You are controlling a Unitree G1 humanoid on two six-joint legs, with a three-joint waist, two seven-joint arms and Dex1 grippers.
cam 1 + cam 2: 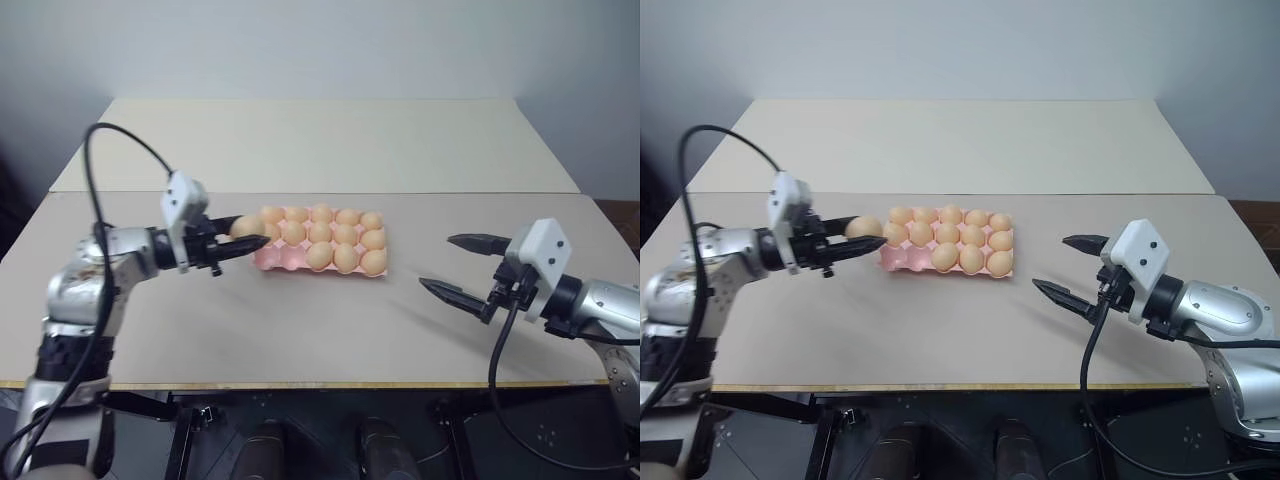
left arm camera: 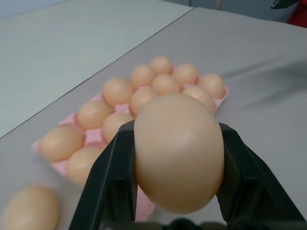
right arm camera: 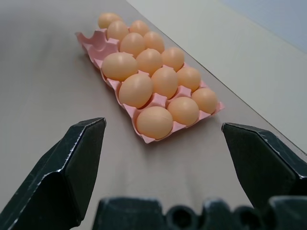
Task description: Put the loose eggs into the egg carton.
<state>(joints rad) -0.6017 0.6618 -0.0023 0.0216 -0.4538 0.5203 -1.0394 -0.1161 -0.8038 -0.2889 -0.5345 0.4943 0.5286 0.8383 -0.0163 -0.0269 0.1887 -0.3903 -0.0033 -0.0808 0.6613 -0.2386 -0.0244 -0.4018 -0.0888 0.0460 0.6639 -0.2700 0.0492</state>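
Note:
My left gripper (image 1: 250,234) is shut on one of the loose eggs (image 2: 178,151), tan-orange and smooth, and holds it in the air just off the left end of the egg carton (image 1: 268,260). The pale pink carton lies mid-table with eggs (image 1: 345,235) in most cups. Its two front-left cups (image 3: 96,44) are bare. Another egg (image 2: 31,208) seems to lie on the table just outside the carton's left end. My right gripper (image 1: 436,262) hangs open over the table to the right of the carton, with nothing between its fingers.
The carton sits on a beige table (image 1: 300,330) whose front edge runs close to me. A second, paler table (image 1: 320,140) joins it behind, ending at a plain wall. A black cable (image 1: 120,135) loops above my left arm.

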